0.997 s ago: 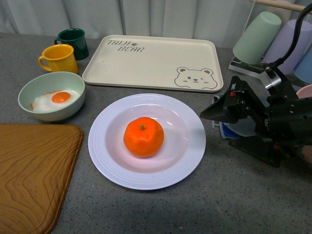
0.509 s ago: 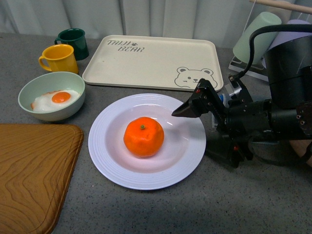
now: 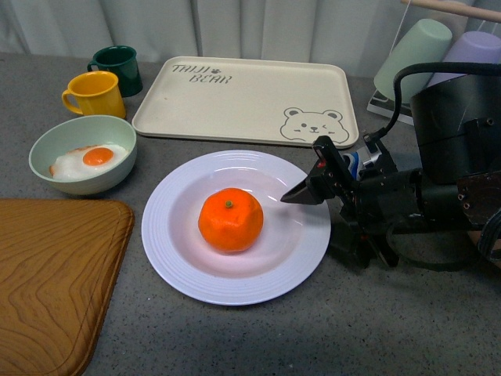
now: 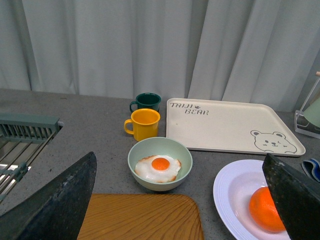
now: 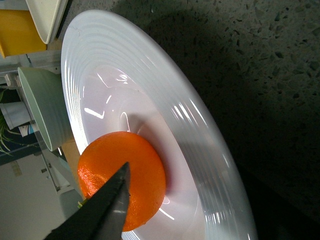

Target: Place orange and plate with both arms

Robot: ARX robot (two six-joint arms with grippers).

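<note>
Orange (image 3: 230, 220) lies in middle of plate (image 3: 168, 235). Right gripper (image 3: 317, 227) spread at plate rim. Left gripper (image 4: 172, 210) spread wide.

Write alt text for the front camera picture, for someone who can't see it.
An orange sits centred on a white plate on a grey counter. The open right gripper is at the plate's right rim, one finger above it. A bear tray lies behind.

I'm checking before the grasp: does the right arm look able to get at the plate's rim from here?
Probably yes. The right end effector is open at the edge of the plate nearest it, with one finger above the rim and nothing between them. The orange sits in the middle, clear of that edge.
</note>
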